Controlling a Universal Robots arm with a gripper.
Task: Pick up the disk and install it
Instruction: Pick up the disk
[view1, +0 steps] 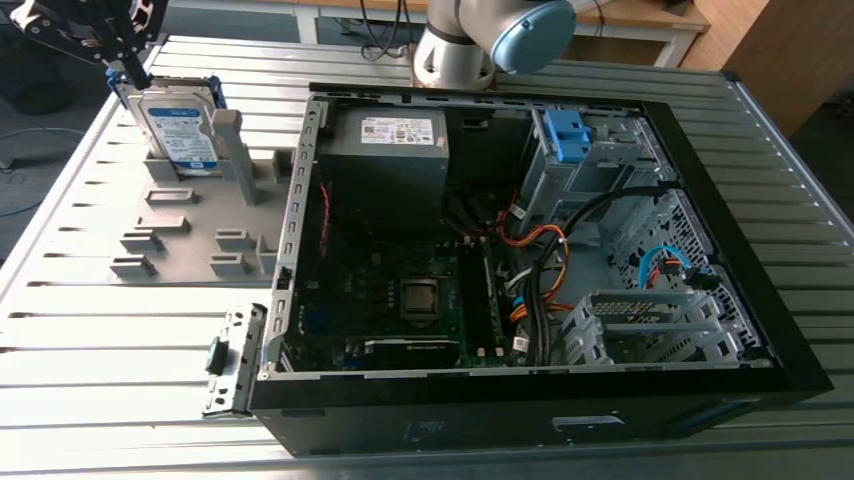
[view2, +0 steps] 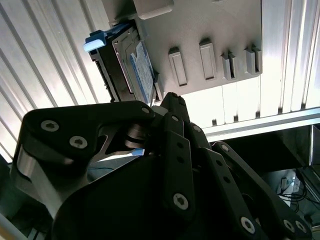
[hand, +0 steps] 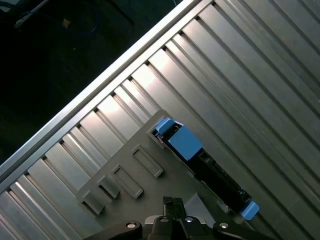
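The claw (view1: 127, 68) hangs at the upper left of the exterior view, its black linkage angled downward. The arm (view1: 454, 45), grey with 1 light-blue joint cap (view1: 531, 30), stands at the top centre. Both wrist views show the claw's black, bolted links close up.
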